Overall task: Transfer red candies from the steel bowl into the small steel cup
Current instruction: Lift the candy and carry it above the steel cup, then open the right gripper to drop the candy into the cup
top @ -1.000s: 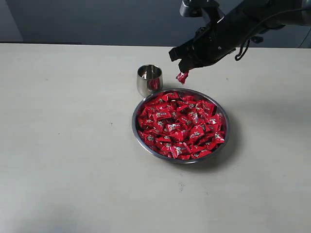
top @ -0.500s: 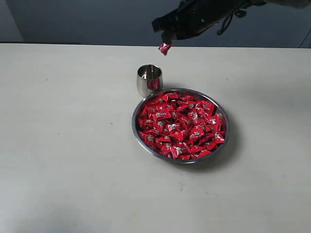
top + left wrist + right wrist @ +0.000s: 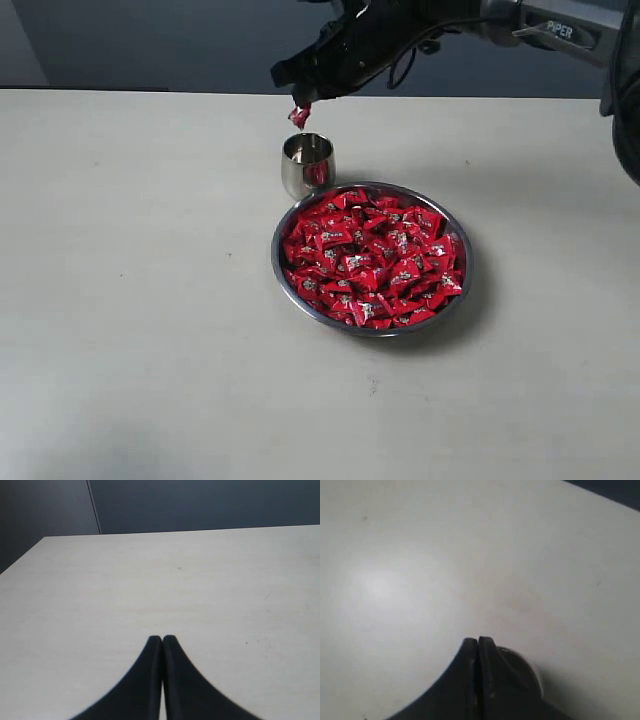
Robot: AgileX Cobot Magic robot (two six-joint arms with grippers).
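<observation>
Pale tabletop point(image 3: 150, 300), dark wall point(image 3: 150, 40); right gripper point(image 3: 300, 101) pinches candy point(image 3: 299, 117) over cup point(image 3: 307, 163); left gripper point(image 3: 162, 639) closed.

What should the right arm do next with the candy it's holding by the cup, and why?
Probably nudge the right gripper a touch toward the middle of the small steel cup before opening. The red candy hangs pinched just above the rim, seemingly nearer its left edge in the exterior view, so dropping it now might miss.

Lab-like setup: bare pale table point(image 3: 150, 300), dark backdrop point(image 3: 150, 40).
</observation>
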